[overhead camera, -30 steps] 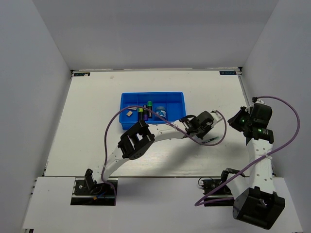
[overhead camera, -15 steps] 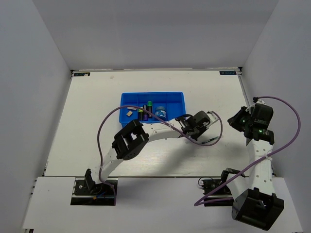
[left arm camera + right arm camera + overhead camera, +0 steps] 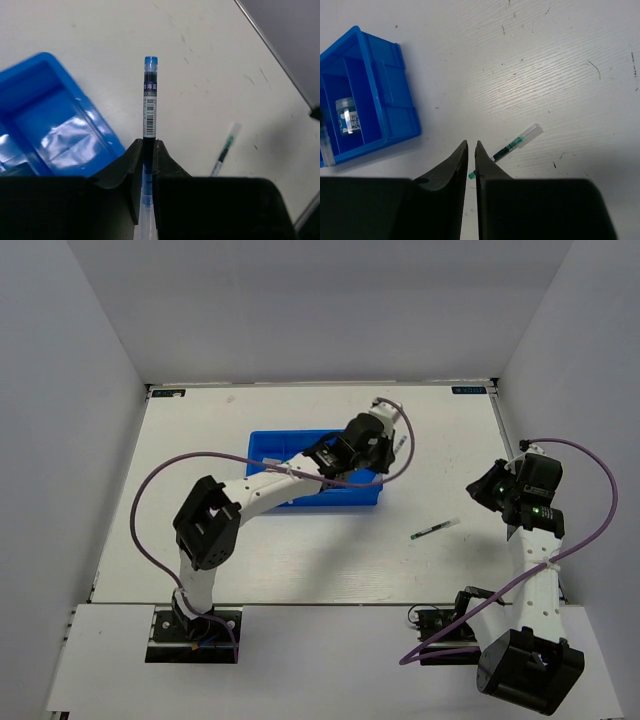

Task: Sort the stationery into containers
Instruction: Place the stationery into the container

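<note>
Left gripper [image 3: 146,146] is clamped tight on a thin pen with a blue cap and barcode label [image 3: 150,95]. The barrel sticks straight out past the fingertips. I only get the cap colour and barcode from the left wrist view; from the top the pen is just a pale stick. The shallow bright blue ribbed plastic tray [image 3: 35,65] sits below and to the left of those fingers. The top view puts this hand over the tray's right end, with the arm covering most of the tray.

Right gripper [image 3: 471,146] is parted by just a sliver and holds nothing. A thin clear pen with green ink [image 3: 517,142] lies on the white table [image 3: 560,60], below its fingertips (not touching). The right wrist view alone shows a round blue-white jar [image 3: 348,119] in a tray compartment, far left of that hand.
</note>
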Motion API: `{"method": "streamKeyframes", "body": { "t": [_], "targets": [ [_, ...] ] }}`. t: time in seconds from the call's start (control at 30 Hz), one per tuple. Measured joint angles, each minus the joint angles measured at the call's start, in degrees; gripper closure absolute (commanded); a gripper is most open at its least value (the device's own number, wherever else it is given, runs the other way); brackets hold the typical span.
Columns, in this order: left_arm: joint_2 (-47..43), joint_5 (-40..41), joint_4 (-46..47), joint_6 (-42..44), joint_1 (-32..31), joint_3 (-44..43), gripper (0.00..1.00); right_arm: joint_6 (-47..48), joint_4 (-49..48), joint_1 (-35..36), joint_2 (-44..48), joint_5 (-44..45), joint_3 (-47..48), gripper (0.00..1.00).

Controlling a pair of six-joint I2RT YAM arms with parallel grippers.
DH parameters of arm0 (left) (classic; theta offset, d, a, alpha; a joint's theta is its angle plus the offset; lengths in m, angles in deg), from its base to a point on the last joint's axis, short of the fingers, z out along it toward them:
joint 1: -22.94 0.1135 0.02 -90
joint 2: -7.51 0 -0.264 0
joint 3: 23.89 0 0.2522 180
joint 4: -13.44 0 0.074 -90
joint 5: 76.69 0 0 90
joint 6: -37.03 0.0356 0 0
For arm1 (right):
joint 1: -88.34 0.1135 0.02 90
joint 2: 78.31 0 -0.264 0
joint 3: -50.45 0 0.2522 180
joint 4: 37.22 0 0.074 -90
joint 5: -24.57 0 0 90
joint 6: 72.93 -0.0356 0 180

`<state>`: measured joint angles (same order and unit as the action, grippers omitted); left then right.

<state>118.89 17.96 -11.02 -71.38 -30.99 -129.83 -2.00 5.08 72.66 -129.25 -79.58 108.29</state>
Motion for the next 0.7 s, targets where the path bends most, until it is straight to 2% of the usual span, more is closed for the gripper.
{"method": "streamKeyframes", "body": {
  "t": [0.17,0.23,0.3,0.33,0.4,0.43,0.5,0.53,0.6,0.63,0.7],
  "targets": [
    [0.8,6.5,0.2,-4.8,4.5,-0.7,1.00,0.0,0.0,0.0,0.0,-0.9,-0.1,0.85],
    [2.2,9.0,-0.9,-6.5,5.4,-2.3,1.00,0.0,0.0,0.0,0.0,-1.2,-0.1,0.77],
    [4.1,10.9,-2.3,-8.1,6.0,-4.4,1.00,0.2,0.0,0.0,0.0,-1.7,-0.1,0.63],
    [5.0,11.6,-3.1,-8.9,6.3,-5.4,0.98,0.4,0.0,0.0,0.0,-2.1,-0.1,0.46],
    [6.9,12.3,-4.3,-10.3,7.0,-6.8,0.86,1.3,0.0,0.0,-0.2,-3.2,-0.1,0.33],
    [7.8,12.5,-5.0,-11.0,7.3,-7.5,0.66,1.9,0.0,0.0,-0.4,-4.2,-0.1,0.21],
    [9.6,12.6,-6.2,-12.0,7.7,-8.5,0.56,3.6,0.1,0.0,-1.1,-6.5,-0.1,0.15],
    [10.3,12.6,-6.8,-12.4,7.9,-8.8,0.46,4.8,0.2,0.0,-1.5,-8.2,-0.1,0.15],
    [11.2,12.7,-7.9,-13.1,8.3,-8.9,0.42,7.8,0.5,0.0,-2.2,-12.5,-0.1,0.19],
    [11.4,12.7,-8.7,-13.6,8.4,-8.9,0.40,9.8,0.7,0.0,-2.5,-15.4,-0.1,0.33],
    [11.4,12.7,-9.2,-13.8,8.5,-8.9,0.40,14.3,1.5,0.1,-3.1,-21.2,0.0,0.46]
  ]
}}
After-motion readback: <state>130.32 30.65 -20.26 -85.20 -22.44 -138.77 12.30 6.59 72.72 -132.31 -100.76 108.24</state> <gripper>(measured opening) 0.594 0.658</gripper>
